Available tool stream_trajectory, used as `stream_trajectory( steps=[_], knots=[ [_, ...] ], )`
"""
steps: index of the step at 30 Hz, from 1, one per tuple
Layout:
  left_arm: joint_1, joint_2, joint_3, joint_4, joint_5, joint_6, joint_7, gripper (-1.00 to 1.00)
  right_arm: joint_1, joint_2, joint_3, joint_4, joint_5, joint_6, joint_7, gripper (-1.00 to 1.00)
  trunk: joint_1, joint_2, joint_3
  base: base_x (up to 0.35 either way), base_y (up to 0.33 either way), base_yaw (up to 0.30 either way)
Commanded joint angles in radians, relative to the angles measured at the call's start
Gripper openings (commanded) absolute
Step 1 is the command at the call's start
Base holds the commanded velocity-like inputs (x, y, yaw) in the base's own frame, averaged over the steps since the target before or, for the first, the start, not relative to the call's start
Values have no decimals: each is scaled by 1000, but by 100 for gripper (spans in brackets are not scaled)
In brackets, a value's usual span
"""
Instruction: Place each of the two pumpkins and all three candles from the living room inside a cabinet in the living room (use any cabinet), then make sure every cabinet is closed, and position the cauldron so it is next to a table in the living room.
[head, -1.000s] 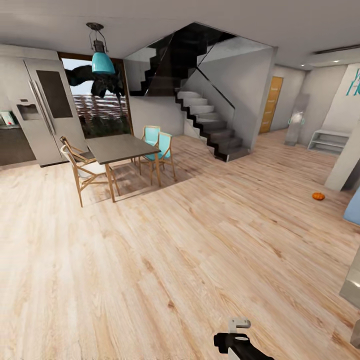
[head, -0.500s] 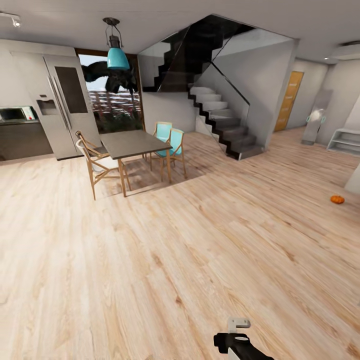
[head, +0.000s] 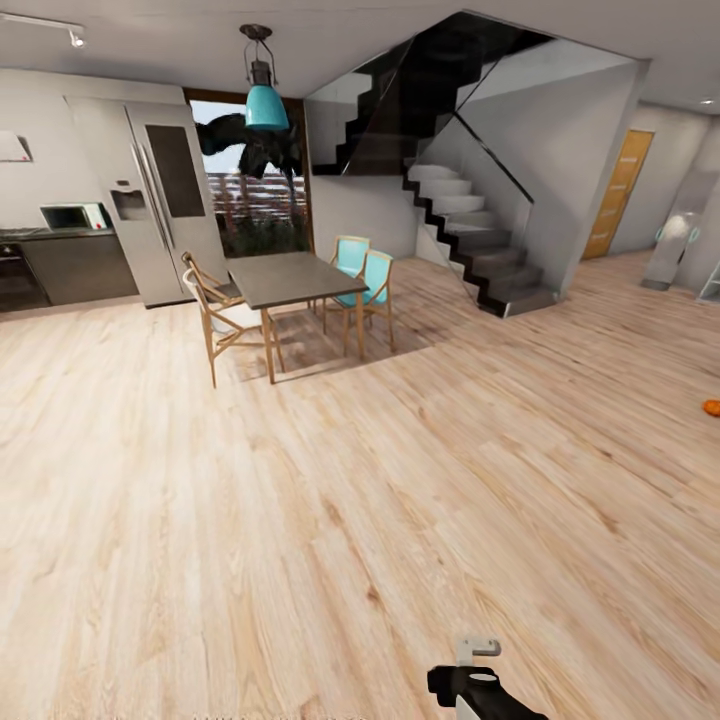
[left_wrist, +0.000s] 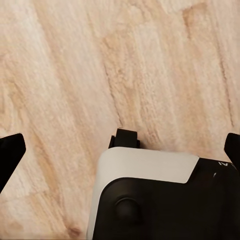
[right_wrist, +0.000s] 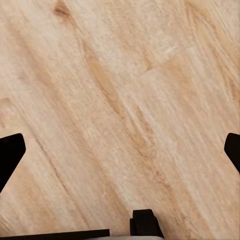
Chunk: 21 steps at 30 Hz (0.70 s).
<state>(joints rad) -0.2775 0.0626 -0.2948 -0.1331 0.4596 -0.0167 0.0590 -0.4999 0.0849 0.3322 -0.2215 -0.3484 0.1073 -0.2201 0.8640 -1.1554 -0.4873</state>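
I turn left on the spot over bare wood floor (head: 300, 520), both jaws spread wide and empty, pointed downward for travel. One orange pumpkin (head: 712, 407) lies on the floor far right of the dining table (head: 285, 278).

The head camera looks forward and down from standing height across a wide wooden floor (head: 330, 520) toward a far dining table (head: 285, 278) and staircase (head: 470, 235). Both wrist cameras face straight down, close to the planks, each left pincer (left_wrist: 120, 150) and right pincer (right_wrist: 120, 150) fingertip framing its edges. All three views share the floor, though probably not the same patch.
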Motion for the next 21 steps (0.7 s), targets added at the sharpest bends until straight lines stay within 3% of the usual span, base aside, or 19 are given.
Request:
stream_trajectory(
  steps=[1,21],
  knots=[
    [0,0,-9,0,8,-2,4,100,0,-1,9,-2,-8,6,-7,100,0,-1,-2,0,0,170],
    [-1,0,-9,-1,8,-2,4,100,0,0,16,-2,-8,6,-7,100,0,-1,-29,0,0,173]
  ],
)
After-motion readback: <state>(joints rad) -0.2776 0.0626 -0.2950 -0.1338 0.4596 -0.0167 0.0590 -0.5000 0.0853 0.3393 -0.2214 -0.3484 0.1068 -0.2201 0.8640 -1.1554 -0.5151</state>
